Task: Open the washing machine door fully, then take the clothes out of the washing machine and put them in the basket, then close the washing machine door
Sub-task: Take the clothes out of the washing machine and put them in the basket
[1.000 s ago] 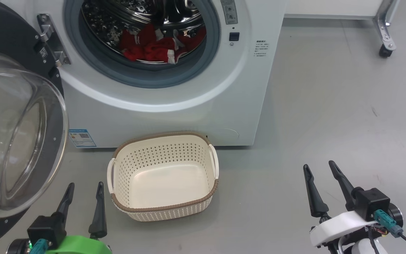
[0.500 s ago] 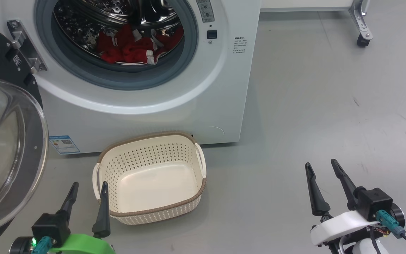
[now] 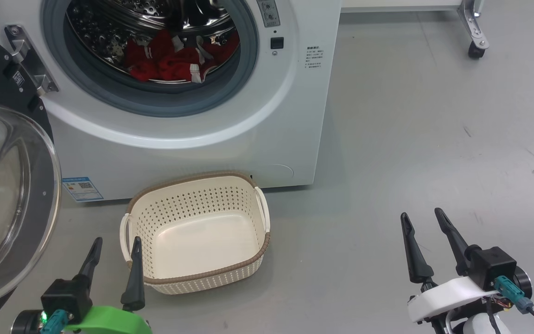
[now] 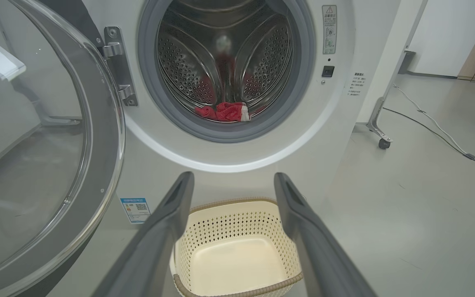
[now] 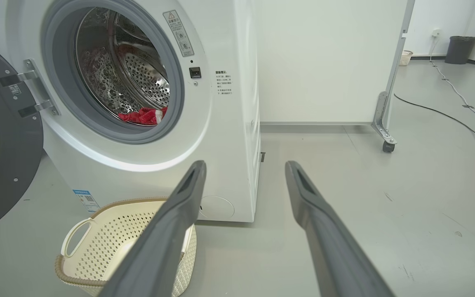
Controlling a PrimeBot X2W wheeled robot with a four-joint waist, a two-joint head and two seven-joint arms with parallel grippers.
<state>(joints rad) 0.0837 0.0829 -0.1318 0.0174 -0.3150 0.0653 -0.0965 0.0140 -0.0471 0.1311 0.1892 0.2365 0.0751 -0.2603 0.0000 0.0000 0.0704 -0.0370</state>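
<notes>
white front-loading washing machine (image 3: pixel 193 153), drum open. washing machine door (image 3: pixel 7 199) swung wide to the robot's left on a metal hinge (image 3: pixel 30 60), black rim, clear glass bowl bulging toward the head camera. clothes (image 3: pixel 174 60) red with white trim, heaped at the bottom of the steel drum inside the grey gasket. basket (image 3: pixel 193 204) upright on the grey floor (image 3: pixel 410 139) just in front of the machine, below the opening, inside bare

writing: blue label (image 3: pixel 78 188) low on the machine front, left side, QR code plus print too small to read. block of small grey text (image 3: pixel 313 56) right of the opening, not legible. warning sticker (image 4: pixel 329 29) at the upper right of the gasket, triangle sign on top, pictograms below, words unreadable. small black square (image 3: pixel 276 42) just under it. white QR sticker (image 5: pixel 13 89) on the door's black inner face beside the hinge

left gripper (image 3: pixel 117 240) lower left in head view, green wrist, fingers spread wide, nothing between them; one finger overlaps the basket's near left corner, contact cannot tell. right gripper (image 3: pixel 421 213) lower right, white wrist, fingers spread, nothing held, over bare floor well right of the basket

wheeled frame leg (image 3: pixel 473 46) at the far right; cables (image 5: pixel 447 111) on the floor and a dark bin (image 5: pixel 460 49) at the back in the right wrist view
</notes>
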